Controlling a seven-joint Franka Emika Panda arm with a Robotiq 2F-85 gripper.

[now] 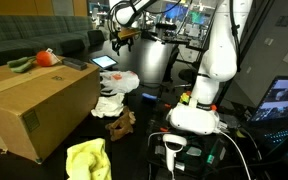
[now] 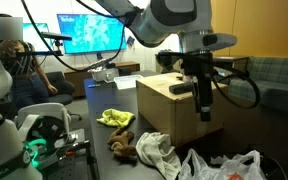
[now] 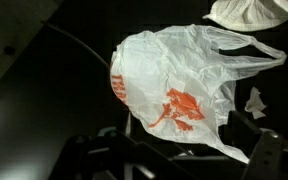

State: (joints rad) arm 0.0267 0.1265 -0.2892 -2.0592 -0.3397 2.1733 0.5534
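Gripper fingers spread wide, nothing held. Plastic bag lies crumpled on the dark table right under it, white cloth at its 1 o'clock. Risk: thin loose film, so a pinch likely catches one layer and slips, or drags the cloth.
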